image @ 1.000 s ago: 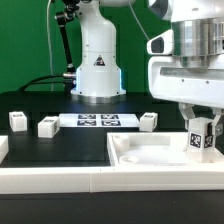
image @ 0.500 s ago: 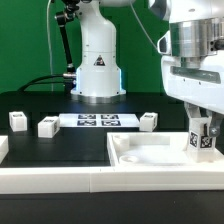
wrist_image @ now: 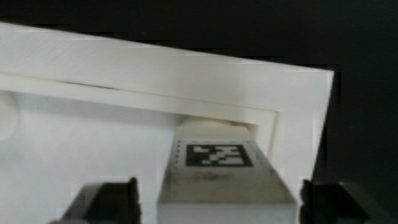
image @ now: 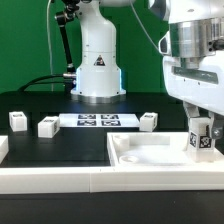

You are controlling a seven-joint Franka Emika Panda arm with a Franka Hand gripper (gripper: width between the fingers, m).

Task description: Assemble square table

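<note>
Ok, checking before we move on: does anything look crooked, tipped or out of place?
Nothing stands out. The leg stands upright at the slab corner, with the open pincer around it. Three loose legs sit apart on the black table.

The thin, flat white marker board [image: 98, 120] lies towards the back of the matte black tabletop [image: 60, 150]. A long white border rail [image: 55, 182] lines the near edge. A plain green backdrop [image: 25, 40] hangs behind.

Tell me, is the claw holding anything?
No, nothing. The claw is open, and the leg stands between its fingers with a gap on each side.
</note>
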